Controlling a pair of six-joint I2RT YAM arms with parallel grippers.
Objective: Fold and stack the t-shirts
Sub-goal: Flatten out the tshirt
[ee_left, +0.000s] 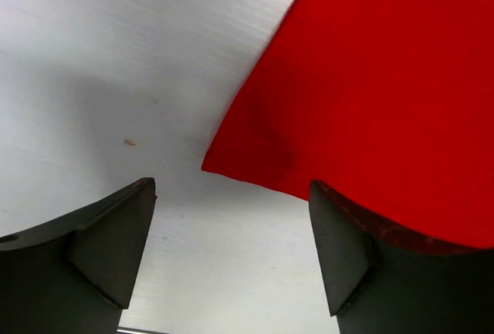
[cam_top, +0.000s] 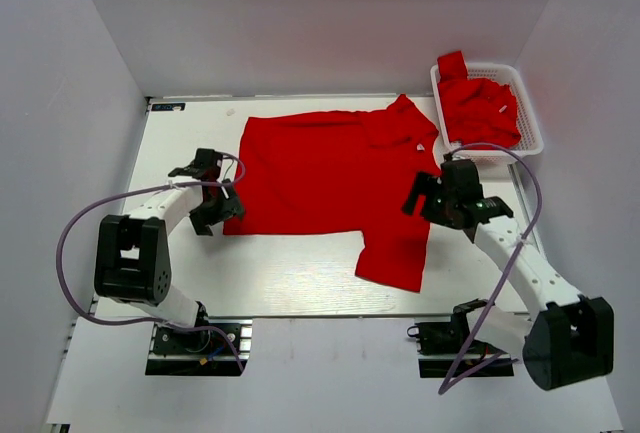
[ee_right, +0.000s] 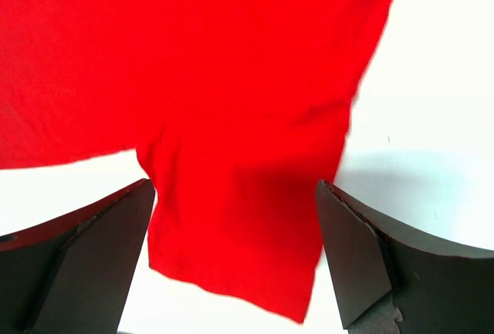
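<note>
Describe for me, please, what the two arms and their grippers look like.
The left arm and right arm have white links and boxy black joint housings. The left gripper and right gripper are black, with dark wedge-shaped fingers. A lilac cable loops along each arm.

A spread t-shirt (cam_top: 320, 173) lies flat across the middle of my worktop (cam_top: 280, 263), with one sleeve reaching toward the near edge on the right. My left end effector (cam_top: 222, 196) straddles its near left corner, and my right end effector (cam_top: 418, 196) hangs over that sleeve. Behind, at the far right corner, the basket (cam_top: 527, 103) holds the heaped t-shirts (cam_top: 480, 111).
</note>
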